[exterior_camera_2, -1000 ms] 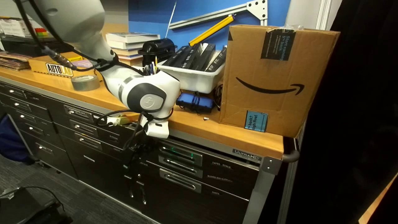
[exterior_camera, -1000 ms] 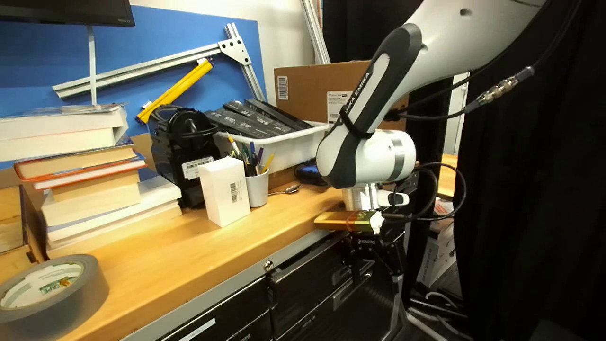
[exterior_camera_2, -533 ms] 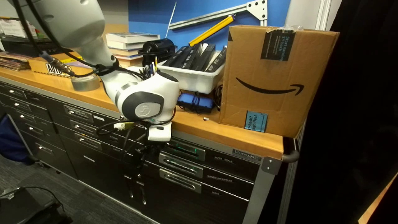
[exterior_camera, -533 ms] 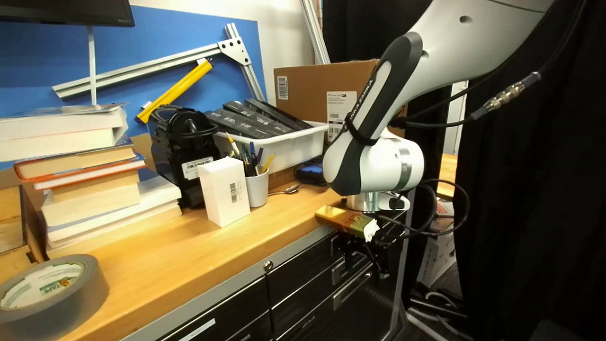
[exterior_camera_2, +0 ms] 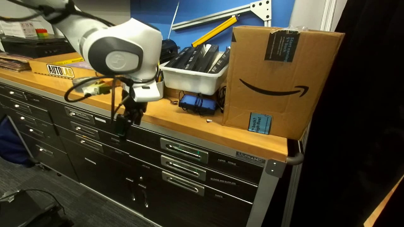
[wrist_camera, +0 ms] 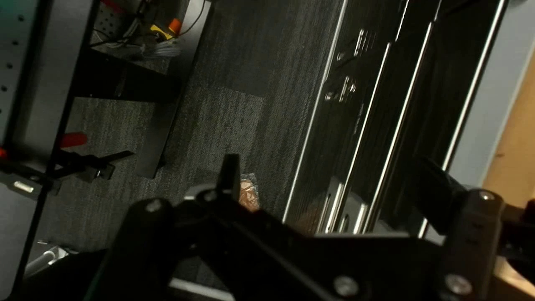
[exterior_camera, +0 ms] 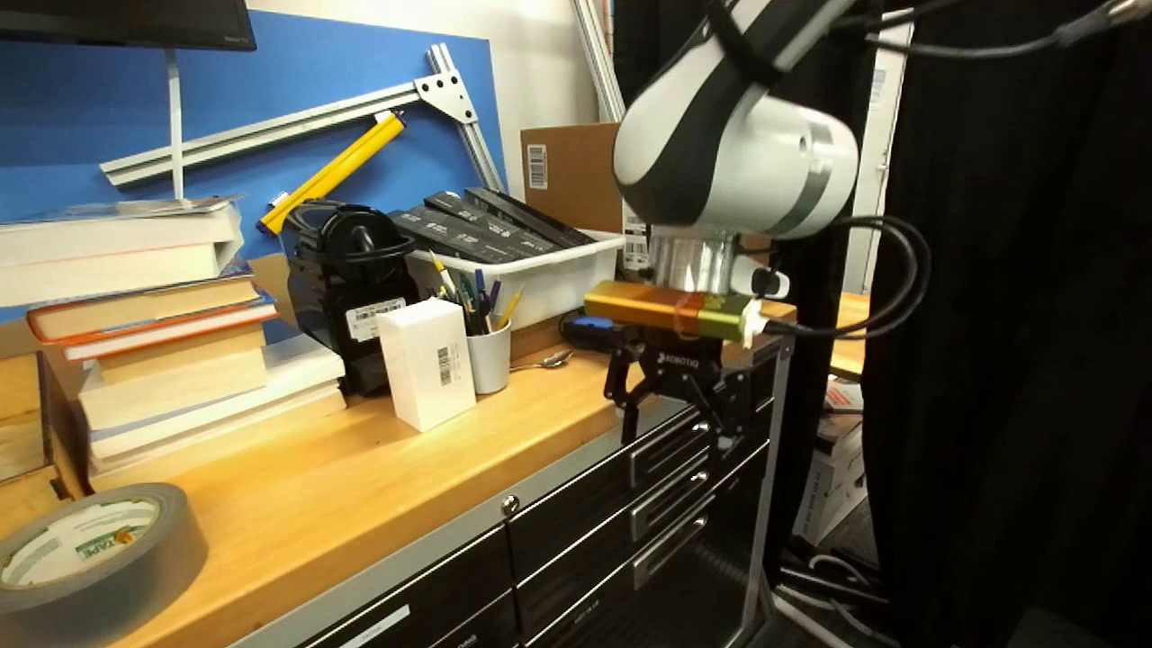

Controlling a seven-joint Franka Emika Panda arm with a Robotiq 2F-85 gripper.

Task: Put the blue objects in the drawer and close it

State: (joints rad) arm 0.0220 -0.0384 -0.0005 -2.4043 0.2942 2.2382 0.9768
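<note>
Pincer (exterior_camera: 677, 439) right of centre in an exterior view, near the front edge of the worktop (exterior_camera: 360, 477); by the wrist view, fingers (wrist_camera: 229, 172) wide apart, nothing between. Drawer (exterior_camera_2: 213, 157), the topmost, lower middle of an exterior view: appears closed, front in line with those below. Blue objects not identified for certain; any inside would be hidden. One corded royal-blue case (exterior_camera_2: 206, 102) sits mid-frame there, beside the carton (exterior_camera_2: 268, 75); can't say whether it counts.

Risks, my reading. Contents unconfirmed: calling it done might leave the case out. Dropping from here, a finger could hook the pull (exterior_camera_2: 184, 150); backing off while hooked would drag the drawer out. Looped black cord (exterior_camera_2: 199, 100), if lifted with the case, might trail over the drawer's edge and stop it seating.

Materials: worktop blond varnished wood above a grey metal strip (wrist_camera: 487, 108). Drawer front dark, glossy, probably painted metal; pull a long slotted plate. Case a blunt block, plastic by its sheen. Carton tall, matt board, black tape (exterior_camera_2: 282, 44) near its top.
</note>
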